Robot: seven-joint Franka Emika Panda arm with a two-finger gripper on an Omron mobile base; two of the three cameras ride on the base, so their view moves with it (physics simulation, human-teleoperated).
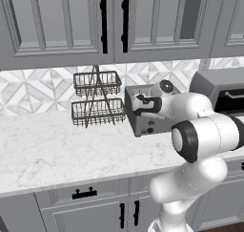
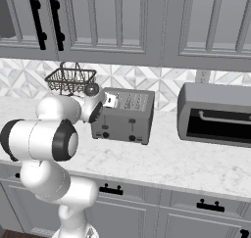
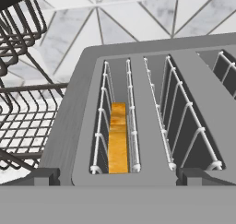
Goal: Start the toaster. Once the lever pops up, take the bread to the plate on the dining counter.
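The boxy grey metal toaster [image 2: 125,115] stands on the white grey-veined marble worktop [image 1: 52,150], its back toward the patterned tile wall. In the hand view the toaster's top lies directly below and ahead of the claw [image 3: 118,174], whose two dark fingertips [image 3: 44,176] stand wide apart, one near the left front corner of the toaster top, the other partway along its front edge, gripping nothing. The small orange-yellow slice of bread [image 3: 118,138] sits upright, deep in the wire-lined slot just ahead of the claw's midpoint, its top edge below the slot rim. A second wire-lined slot lies next to it, toward the other fingertip.

On the toaster's front face, below the claw, small dark knobs [image 2: 105,134] line the lower edge, and a dark lever tab [image 2: 132,121] sits above one of them.

To the claw's left side stands a two-tier dark wire basket rack [image 1: 97,98], close beside the toaster. On the opposite side, well apart from the claw, rests a larger grey microwave [image 2: 215,113] with a dark door. Grey cabinets with black handles [image 1: 103,21] hang above the worktop.
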